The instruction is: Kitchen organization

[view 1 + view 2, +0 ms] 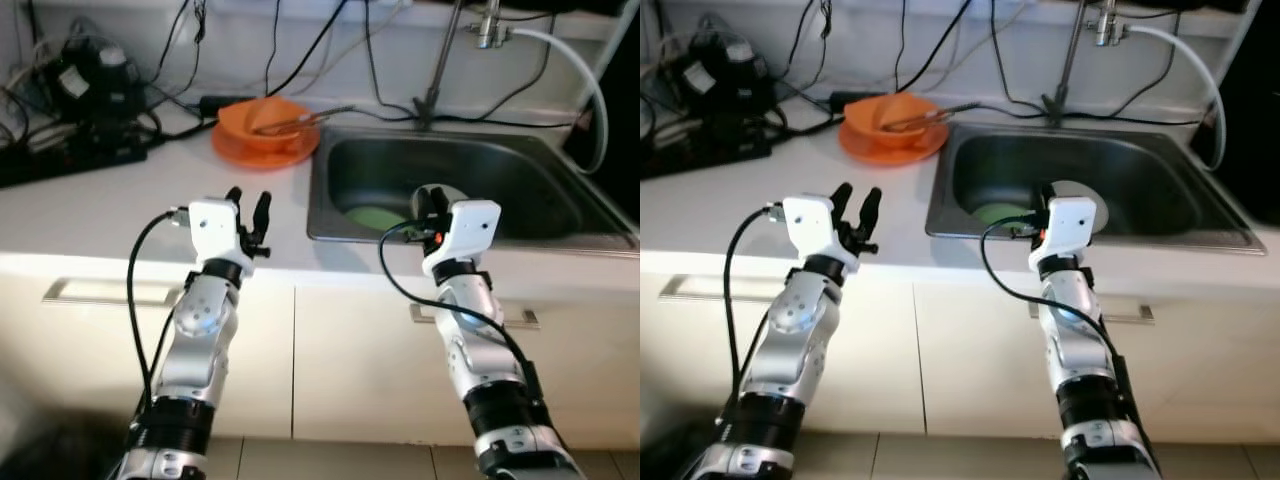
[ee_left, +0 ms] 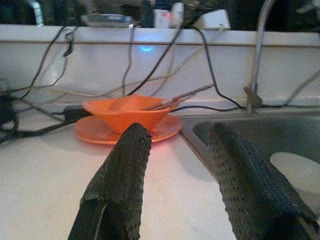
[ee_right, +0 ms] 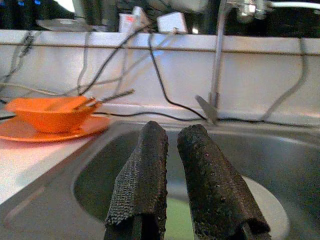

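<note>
The robot stands at a white desk (image 1: 100, 200) with both arms raised over its near edge. The left gripper (image 1: 248, 215) hangs above the desk just left of the sink (image 1: 560, 215), its two black fingers (image 2: 122, 180) spread apart with nothing between them. The right gripper (image 3: 172, 150) sits at the sink's near rim, pointing into the basin; its fingers are almost together, with only a thin gap, and they hold nothing.

Far along the desk, just left of the sink's far corner, an orange bowl (image 1: 262, 118) sits on an orange plate (image 1: 240, 152). Some thin metal utensils (image 1: 305, 120) lie in the bowl, their ends sticking out to the right over its rim; I cannot tell what kind they are.

Down in the sink, close to the right gripper, a pale round plate (image 3: 265, 200) lies on the bottom, with something green (image 1: 370, 215) just left of it.

A tap (image 1: 440, 60) rises at the far edge of the sink, and a white hose (image 1: 590, 80) curves off to the right. Black cables (image 1: 290, 60) trail along the far wall, and a dark tangle of gear (image 1: 75, 95) sits at the far left of the desk. Below the desk are cream cabinet doors (image 1: 330, 360) with bar handles.
</note>
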